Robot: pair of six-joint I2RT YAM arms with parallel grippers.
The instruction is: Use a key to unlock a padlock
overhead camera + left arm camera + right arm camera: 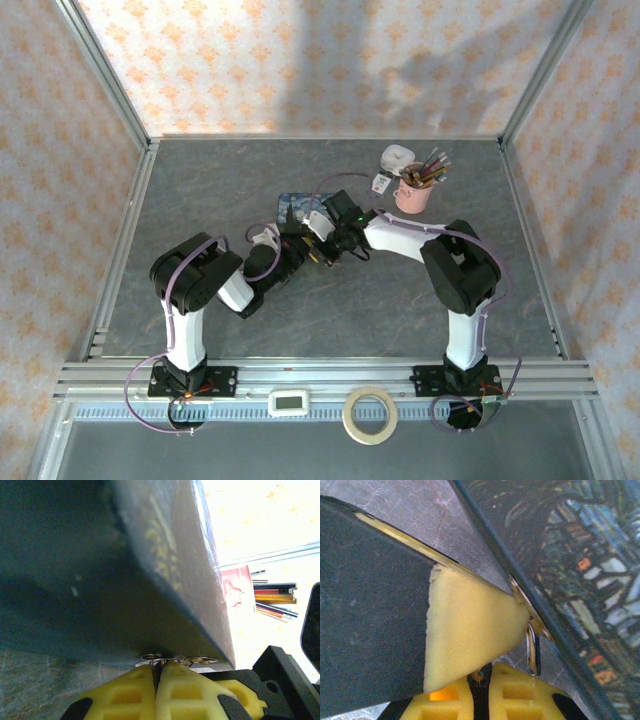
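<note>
Evidently the key-to-lock step is going on: both arms are meeting mid-bench [330, 320], tips crowding the near edge of the tin [100, 570]. L jaws are pressing together on a thin strip of brassy-silver metal, prob. the key [182, 660], which is sitting at their tips and touching the tin's lower edge. R jaws are sitting all but together w/ a small dark-and-brassy bit lodged in the gap; can't tell what it is. A thin metal loop [532, 650], poss. the padlock's shackle, is hanging just beside the L pad [470, 630] and reaching down to the R fingertip; the padlock's dark body isn't showing clearly, so I'm not placing it closer than that. Next move, as I'm judging it, is calling for fine alignment: key tip squared to the keyway, pushed straight, then twisted while the other arm is bracing. Bench is looking like grey marbled slab; pink cup [413, 195] w/ pencils [432, 168] is standing near the tin's R, not touching it; tape roll [370, 415] is lying on the front rail. Walls [300, 60] are wearing pale orange-patterned paper, w/ metal posts at the corners.
</note>
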